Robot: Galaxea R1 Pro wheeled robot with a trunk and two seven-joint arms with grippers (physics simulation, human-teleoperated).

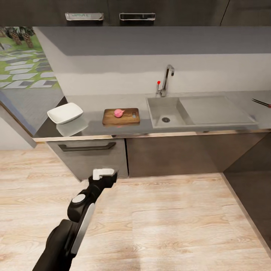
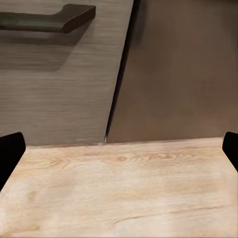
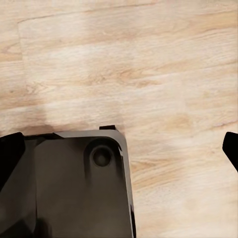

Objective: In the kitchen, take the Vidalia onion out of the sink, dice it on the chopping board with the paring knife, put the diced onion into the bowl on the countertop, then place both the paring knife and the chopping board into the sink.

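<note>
While the onion was seen lying on the board left of the sink, both grippers were spread empty; unsteadied, it might be rolled off when cut.

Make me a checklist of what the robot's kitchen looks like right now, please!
Surface: glossy dark grey countertop, above grey drawers.
Job's things: pink round onion on the brown wooden chopping board; white square bowl left of the board; matte grey steel sink empty, chrome tap behind; slim dark knife at far right.
Clutter: nothing seen.
Grippers: left gripper open, empty, low before the drawers; right gripper open, over the floor.
Cables: nothing seen.
Surroundings: pale wooden floor.
</note>
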